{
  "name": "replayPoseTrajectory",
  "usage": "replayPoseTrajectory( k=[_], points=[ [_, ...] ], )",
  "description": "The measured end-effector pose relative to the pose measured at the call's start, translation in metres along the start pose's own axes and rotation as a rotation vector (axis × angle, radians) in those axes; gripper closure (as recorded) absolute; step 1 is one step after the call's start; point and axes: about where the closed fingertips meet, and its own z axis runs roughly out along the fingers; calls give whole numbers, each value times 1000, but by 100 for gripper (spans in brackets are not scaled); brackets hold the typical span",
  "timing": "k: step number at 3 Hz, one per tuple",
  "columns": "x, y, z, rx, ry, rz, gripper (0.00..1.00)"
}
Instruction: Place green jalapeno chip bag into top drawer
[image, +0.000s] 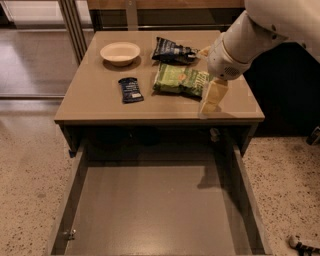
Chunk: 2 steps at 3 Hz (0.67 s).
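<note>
The green bag (180, 80) lies flat on the bench (100, 107), right of centre. A dark bag (172, 50) sits just behind it and a small blue packet (131, 90) is to its left. A pale bowl (120, 52) stands at the back left.

The drawer (150, 210) is pulled out wide under the bench's front edge, and its flat bottom is bare.

The gripper (212, 97) hangs from the arm at the bag's right end, pointing down, with its tip over the bench near the front right. It overlaps the bag's right edge in this view. I cannot tell whether it touches the foil, but the jaws are spread wide. Nothing appears to be lifted.

I judge the step in hand to be the reach and grasp. The bag is not yet picked up, so the carry and the drop into the drawer remain.

The next move likely calls for the following:
- Shift a little left so the jaws straddle the bag's right edge or a raised crease.
- Lower and close on the foil firmly enough that it does not slip.
- Lift clear of the bench, bring the bag forward over the front edge, and release it low above the drawer bottom.

The thin, crinkly foil may slide out of a shallow pinch. The dark bag is close enough to be nudged.
</note>
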Motion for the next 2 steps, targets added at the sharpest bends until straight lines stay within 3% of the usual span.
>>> replayPoseTrajectory(
  k=[2],
  points=[
    [-10, -2, 43, -49, -44, -66, 0]
  ],
)
